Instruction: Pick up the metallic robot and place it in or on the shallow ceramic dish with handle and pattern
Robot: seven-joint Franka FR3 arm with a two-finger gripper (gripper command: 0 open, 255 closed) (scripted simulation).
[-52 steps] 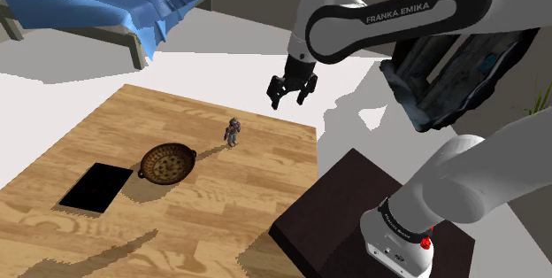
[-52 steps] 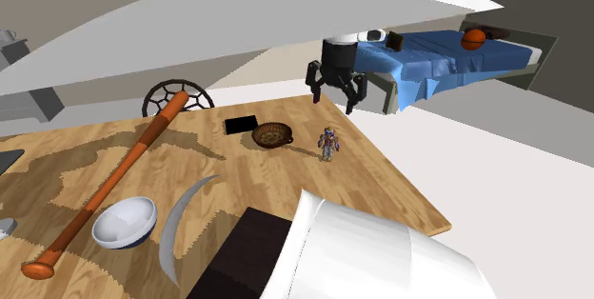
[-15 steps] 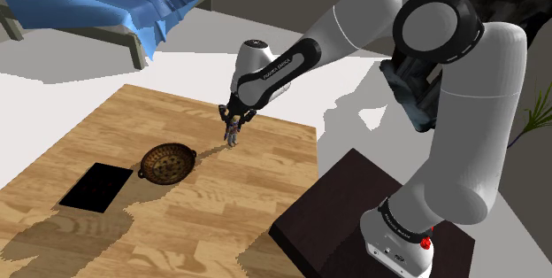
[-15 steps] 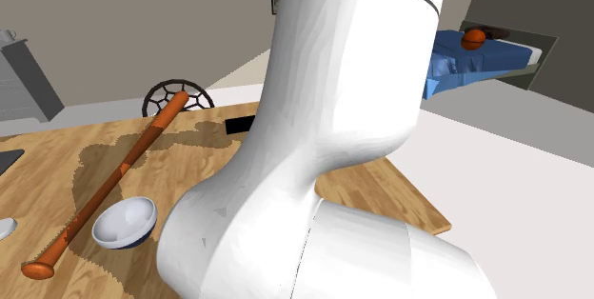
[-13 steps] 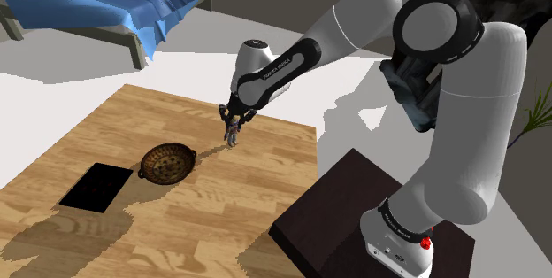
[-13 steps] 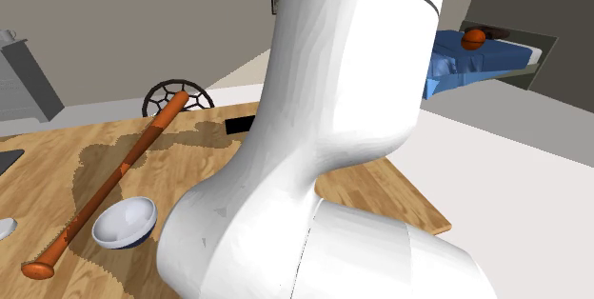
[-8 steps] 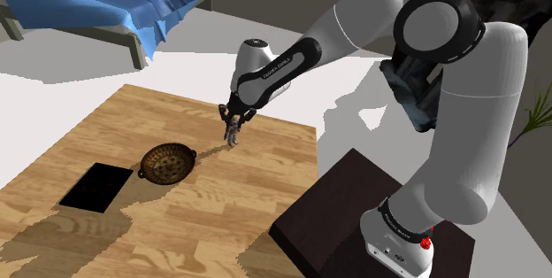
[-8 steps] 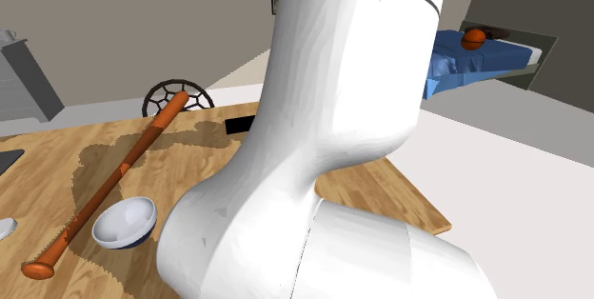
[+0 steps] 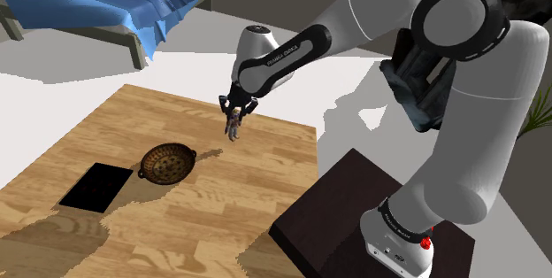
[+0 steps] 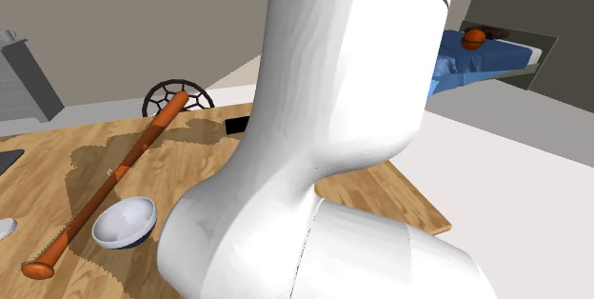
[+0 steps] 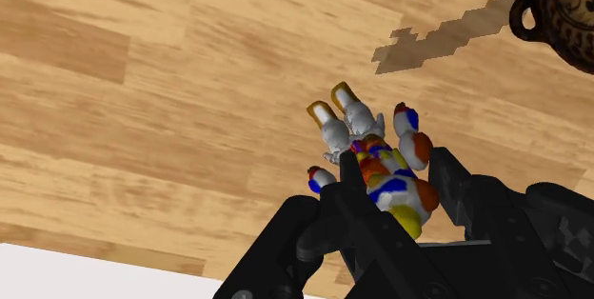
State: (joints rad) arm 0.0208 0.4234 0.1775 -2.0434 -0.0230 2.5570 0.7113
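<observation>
The small robot figure (image 9: 233, 126), silver with red, blue and yellow patches, hangs just above the wooden table (image 9: 106, 126), clasped in my black gripper (image 9: 235, 112). In the wrist view the two fingers grip the robot (image 11: 381, 169) by its body, its legs pointing away toward the wood; the gripper (image 11: 395, 192) is shut on it. The dish (image 9: 166, 163), a brown patterned shallow bowl with small handles, rests on the table to the shoulder view's lower left of the robot, and its rim and one handle (image 11: 562, 11) show beyond the figure in the wrist view.
A black rectangular patch (image 9: 95, 188) lies on the table beyond the dish toward the shoulder view's left. A wooden bat (image 10: 114, 178), a white bowl (image 10: 124, 223) and a round wire object (image 10: 176, 97) lie in the second exterior view, where my white arm (image 10: 333, 135) blocks much. The dark stand (image 9: 354, 223) sits at the shoulder view's lower right.
The gripper has risen a little with the robot figure in it, lifting it off the table. The arm's upper links have shifted only slightly.
</observation>
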